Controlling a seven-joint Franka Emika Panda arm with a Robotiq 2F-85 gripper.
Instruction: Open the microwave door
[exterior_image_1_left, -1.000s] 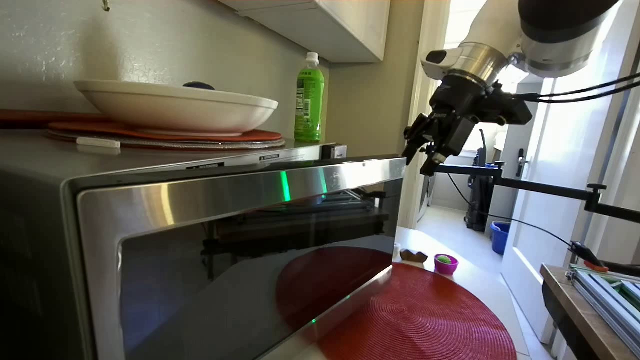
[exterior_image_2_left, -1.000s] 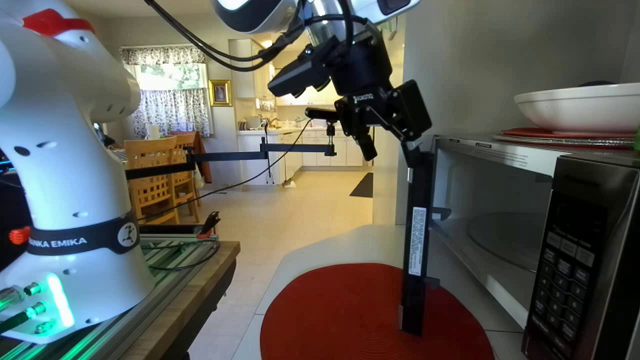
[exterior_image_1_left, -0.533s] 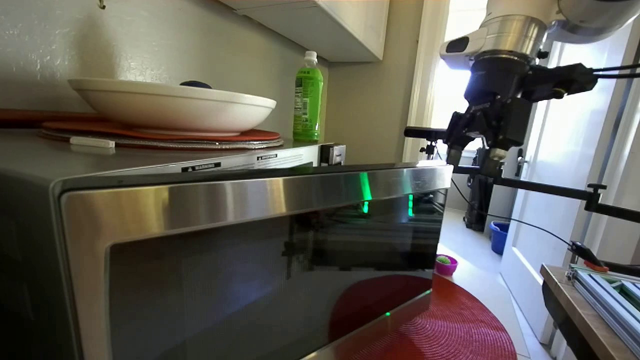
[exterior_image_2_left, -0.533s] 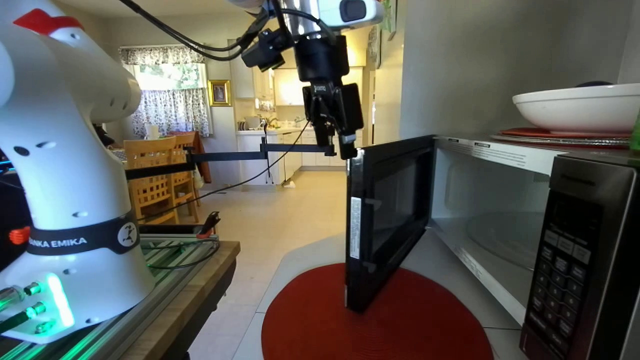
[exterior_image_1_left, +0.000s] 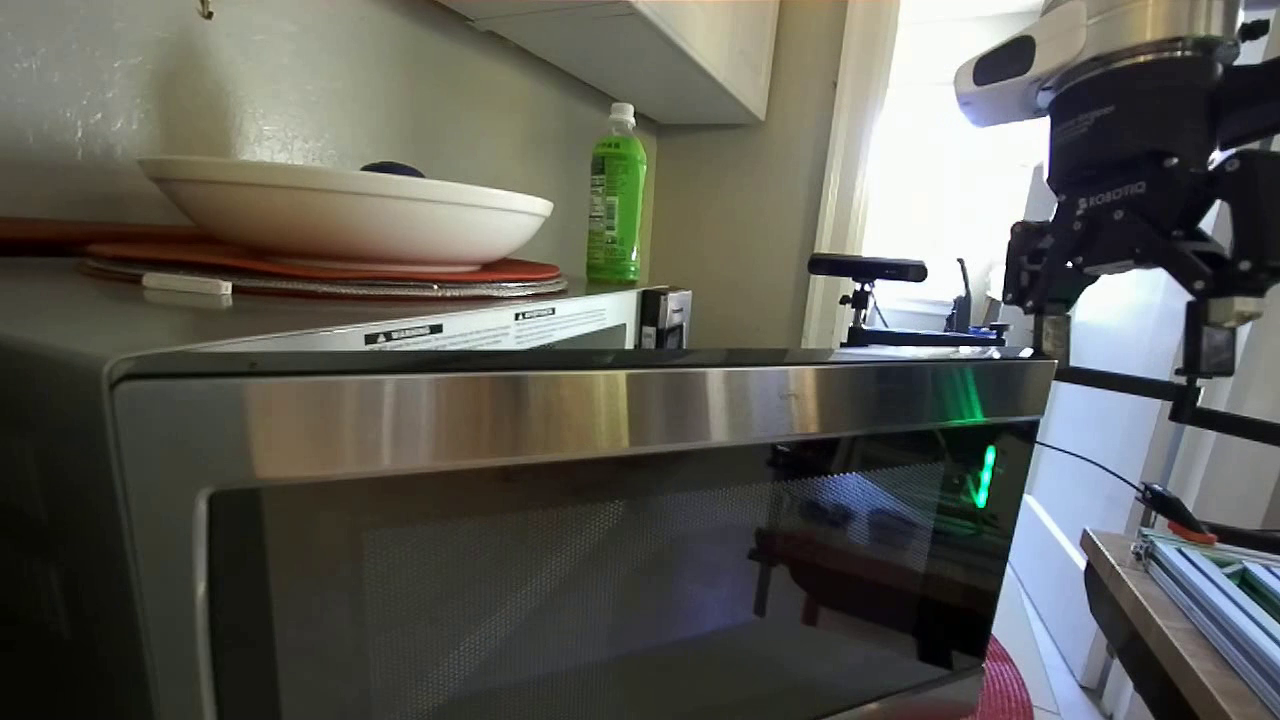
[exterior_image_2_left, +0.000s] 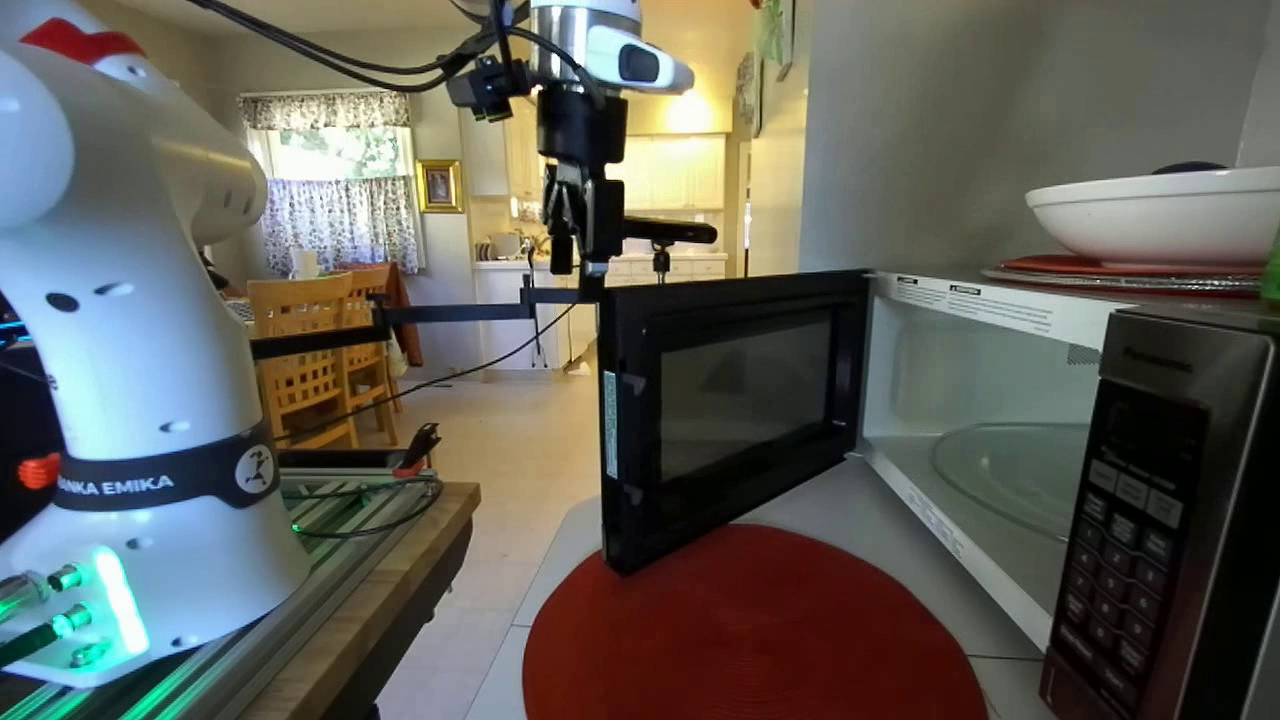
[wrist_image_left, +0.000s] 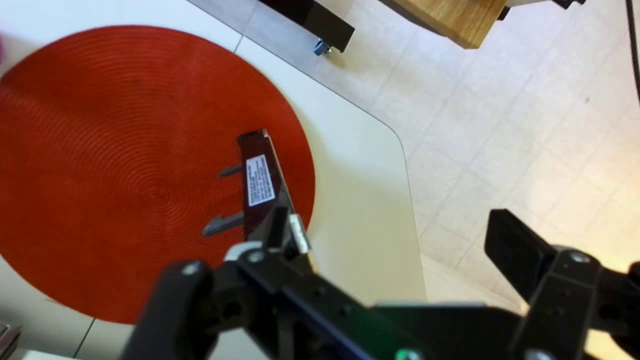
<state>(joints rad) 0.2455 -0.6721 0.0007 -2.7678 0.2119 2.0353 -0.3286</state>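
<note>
In an exterior view, the microwave door (exterior_image_1_left: 600, 540) stands swung wide out from the microwave (exterior_image_1_left: 70, 420), dark glass facing out. My end effector (exterior_image_1_left: 1132, 350) has its two fingers (exterior_image_1_left: 1053, 335) spread wide, pointing down beside the door's free upper corner. One finger sits right at that corner; whether it touches, I cannot tell. The other hangs in free air, well past the door's free edge. Behind the door are a white bowl (exterior_image_1_left: 345, 225), up on the microwave, and a green bottle (exterior_image_1_left: 617, 205).

In an exterior view, I see the door's dark inner side. Its hinge edge is at the microwave; its free edge reaches out above the red placemat (exterior_image_2_left: 755, 640). Between that free edge and the keypad panel (exterior_image_2_left: 1135, 520) runs a wide gap, with the glass turntable (exterior_image_2_left: 1010, 475) in view inside the microwave. My base (exterior_image_2_left: 210, 560) is well apart from the door, beyond its free edge, with floor (exterior_image_2_left: 500, 450) between.

In the wrist view, I look down on the door's free edge, with its white label (wrist_image_left: 259, 180) and two latch hooks (wrist_image_left: 223, 223), over the placemat. Past that edge come the placemat's rim, a margin of table (wrist_image_left: 367, 220), the table's rounded corner and tiled floor.
</note>
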